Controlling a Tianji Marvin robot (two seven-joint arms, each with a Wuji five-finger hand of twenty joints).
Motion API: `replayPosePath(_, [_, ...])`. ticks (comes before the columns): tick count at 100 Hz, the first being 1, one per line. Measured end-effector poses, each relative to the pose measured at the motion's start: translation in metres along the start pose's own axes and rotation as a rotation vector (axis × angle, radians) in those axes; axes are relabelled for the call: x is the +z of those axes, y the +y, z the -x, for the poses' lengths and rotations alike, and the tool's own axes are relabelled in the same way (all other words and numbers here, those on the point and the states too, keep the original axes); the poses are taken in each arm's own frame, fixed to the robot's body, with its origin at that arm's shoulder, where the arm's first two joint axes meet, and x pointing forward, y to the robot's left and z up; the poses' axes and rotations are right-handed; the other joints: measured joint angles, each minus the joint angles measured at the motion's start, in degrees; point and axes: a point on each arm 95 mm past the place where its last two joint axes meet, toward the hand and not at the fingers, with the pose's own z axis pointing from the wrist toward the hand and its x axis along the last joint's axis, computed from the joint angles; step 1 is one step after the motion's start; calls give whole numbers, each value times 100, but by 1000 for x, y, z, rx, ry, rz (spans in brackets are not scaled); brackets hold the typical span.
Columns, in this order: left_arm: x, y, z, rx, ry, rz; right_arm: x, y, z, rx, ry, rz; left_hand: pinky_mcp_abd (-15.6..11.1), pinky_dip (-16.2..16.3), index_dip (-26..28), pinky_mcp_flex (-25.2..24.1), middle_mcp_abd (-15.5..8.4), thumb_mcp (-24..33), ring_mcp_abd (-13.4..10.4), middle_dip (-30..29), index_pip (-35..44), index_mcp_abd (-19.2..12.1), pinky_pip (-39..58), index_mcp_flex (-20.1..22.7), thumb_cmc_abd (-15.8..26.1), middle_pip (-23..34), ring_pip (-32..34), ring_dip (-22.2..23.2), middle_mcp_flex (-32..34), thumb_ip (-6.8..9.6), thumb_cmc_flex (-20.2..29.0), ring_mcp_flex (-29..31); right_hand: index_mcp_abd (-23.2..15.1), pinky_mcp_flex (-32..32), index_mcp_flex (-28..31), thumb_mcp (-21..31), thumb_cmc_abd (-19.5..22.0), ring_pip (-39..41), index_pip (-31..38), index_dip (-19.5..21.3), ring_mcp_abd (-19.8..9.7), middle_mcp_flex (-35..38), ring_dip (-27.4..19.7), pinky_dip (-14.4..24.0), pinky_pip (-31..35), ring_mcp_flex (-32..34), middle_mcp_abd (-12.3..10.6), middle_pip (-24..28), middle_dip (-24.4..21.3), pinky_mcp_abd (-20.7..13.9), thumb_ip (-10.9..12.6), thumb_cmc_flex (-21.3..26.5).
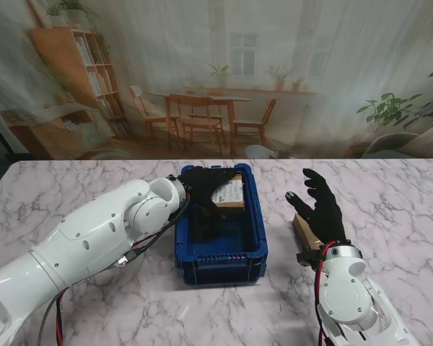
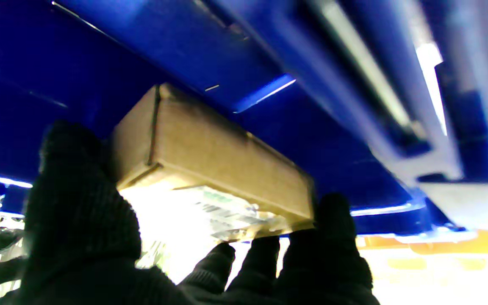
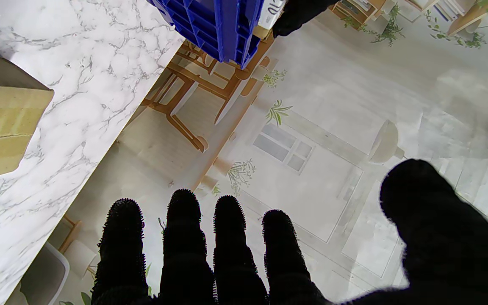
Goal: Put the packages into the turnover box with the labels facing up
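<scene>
The left hand (image 1: 202, 189) is at the mouth of the blue turnover box (image 1: 255, 241), fingers wrapped around a cardboard package (image 1: 229, 193) at the far end of the box. From the left wrist view, the thumb and fingertips (image 2: 333, 220) pinch the carton (image 2: 210, 161) across its width, white label side turned toward the palm, which means label up once it lands. It looks to hang about level with the box rim rather than resting on the floor, though I can't be sure. So this is the placing step, still under way by my reading. Next move calls for a gentle lowering, fingers easing apart, then a lift straight out past the box walls without dragging the package along.

The package itself: a plain brown carton, oblong, crisp edges, printed white label with barcode lines, glare washing part of it out.

Over on the right, the right hand (image 1: 319, 205) hovers spread wide and empty, above a second brown package (image 1: 304, 229) lying on the marble desk (image 1: 72, 187) just beside the box. No label can be made out on it.
</scene>
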Motion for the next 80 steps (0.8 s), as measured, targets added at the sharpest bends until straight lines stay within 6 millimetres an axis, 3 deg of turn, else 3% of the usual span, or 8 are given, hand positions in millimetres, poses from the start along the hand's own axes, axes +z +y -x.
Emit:
replayPosePath(9, [0,2,0,7,1,14,0,0,0,-3,0,1,0,60,-129,-104,-39,32,41,-389,-3,-15,-74,56,263,-465,-69,-182,-117,0,-79,-167,0,0,0,0,2,0,-63,0,0,0,0,8,-23,0,0,0,0,0,0,64])
replayPosePath(25, [1,4,0,11,3,28,0,0,2,-6,-4,0,3,56,-536,-306,-97,262,43,-1256,-2,-38,-526,58,563,-1103,-350,-884,-245,0,-335,-375,0,-1,0,-6,2,0,-137,0,0,-1,0,62,-87,0,0,0,0,0,1,65])
replayPosePath(35, [1,5,0,8,7,30,0,-1,3,-8,-9,0,8,-228,-692,-476,-95,307,16,-1888,-2,-42,-980,59,600,-1259,-355,-1229,-376,1,-498,-433,0,-1,0,-6,2,0,-220,0,0,-3,0,71,-135,0,0,0,0,0,1,65])
replayPosePath(46, [0,5,-1,10,11,33,0,-2,4,-12,-15,1,225,-894,-906,-643,-95,291,-56,-2532,-2,-65,-1776,59,631,-1311,-410,-1678,-383,1,-593,-496,0,-1,0,-8,0,0,-283,0,0,-5,0,90,-152,0,0,0,0,0,9,196])
replayPosePath(53, [0,6,-2,15,13,37,0,-2,4,-13,-18,0,337,-1213,-980,-688,-95,255,-60,-2631,-2,-76,-2162,59,631,-1314,-718,-2015,-386,1,-650,-643,0,-1,0,-8,-1,0,-292,0,0,-77,0,129,-186,0,0,0,5,-1,8,196])
replayPosePath(58, [0,6,-2,18,14,38,0,-3,5,-14,-19,1,340,-1287,-984,-694,-95,255,75,-2634,-2,-81,-2238,59,631,-1315,-1164,-2248,-386,1,-650,-811,0,-1,0,-8,-1,0,-294,2,0,-77,0,130,-189,0,0,0,5,-1,9,196])
replayPosePath(80, [-12,-1,-3,25,22,-1,0,-3,5,-15,-23,0,341,-1295,-986,-697,-143,305,96,-2570,-2,-110,-2292,59,798,-1315,-1277,-2270,-387,1,-631,-867,0,-1,0,-8,-1,0,-354,136,0,-83,0,141,-212,0,0,0,5,-1,9,196])
